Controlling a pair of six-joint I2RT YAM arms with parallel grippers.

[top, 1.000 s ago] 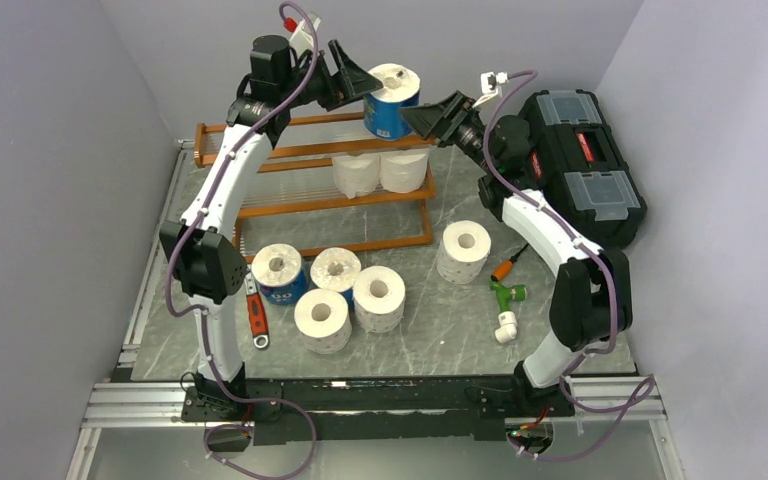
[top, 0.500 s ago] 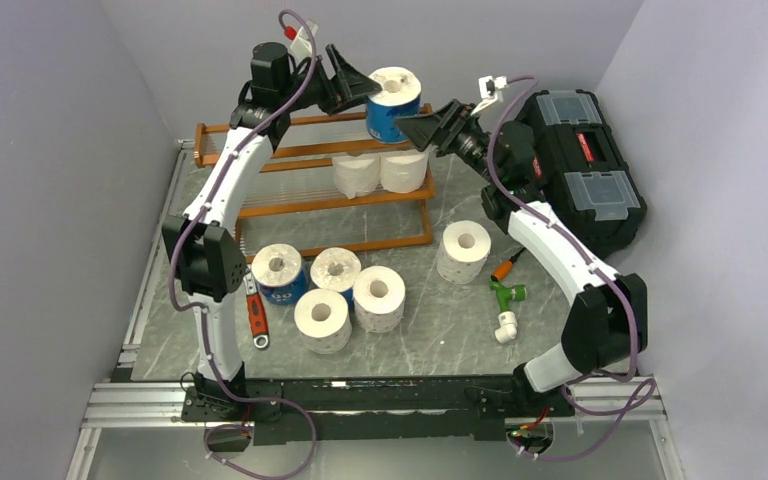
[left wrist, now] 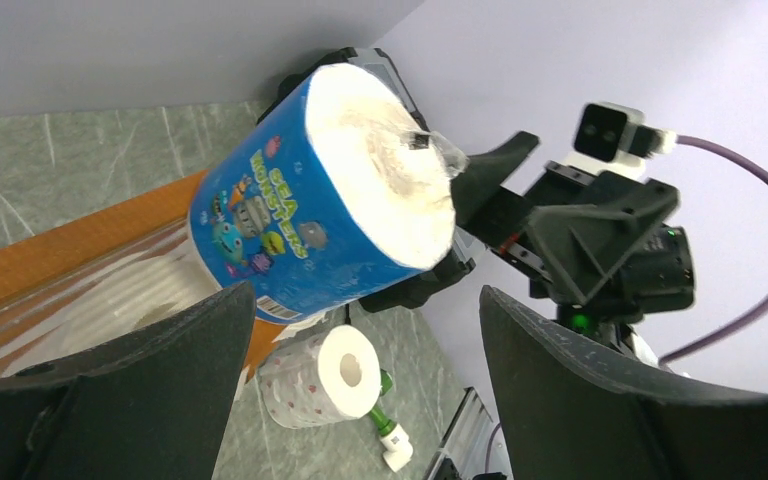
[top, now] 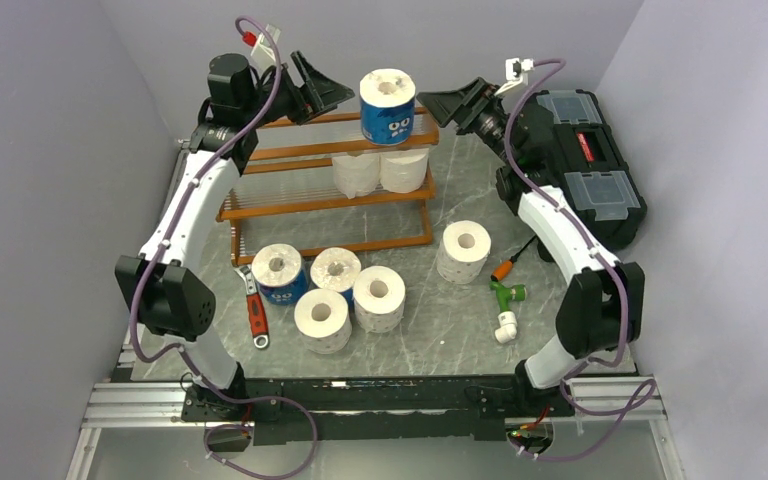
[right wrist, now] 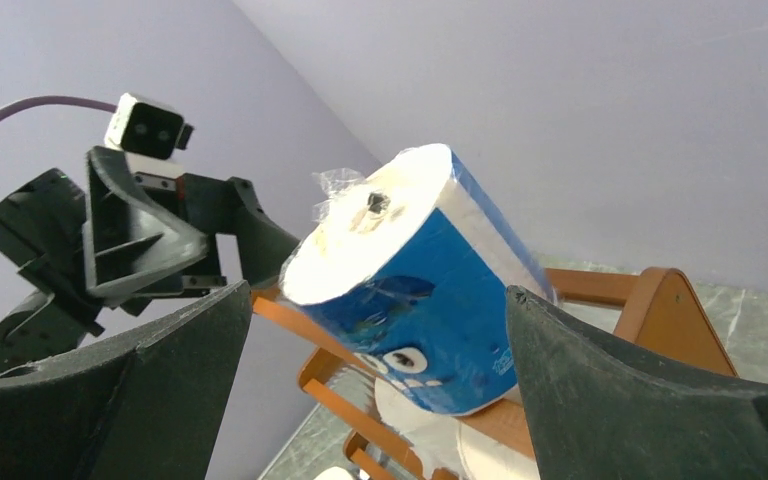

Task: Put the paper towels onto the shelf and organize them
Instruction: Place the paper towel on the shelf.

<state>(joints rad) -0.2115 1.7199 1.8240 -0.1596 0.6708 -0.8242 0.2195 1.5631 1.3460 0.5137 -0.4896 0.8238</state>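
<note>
A blue-wrapped roll (top: 387,107) stands upright on the top tier of the shelf (top: 290,203), upper centre of the overhead frame, close to the tier's right end. Two white rolls (top: 380,172) sit side by side on the tier below it. I have the left end effector (left wrist: 360,300) and the right end effector (right wrist: 378,292) flanking the roll from either side. Both have their fingers spread wide and grip nothing, and a clear gap shows to the wrapper in each wrist view.

The risk, as I read it, is a knock. The roll is tall for its footing on the slats and sits near the edge, so a finger brushing it on the way out could tip it off the right end, towards the black toolbox (top: 580,160) at upper right.

Five loose rolls (top: 330,290) wait on the worktop (top: 430,320) in the lower half of the frame. Reaching over them carelessly could send them rolling.
</note>
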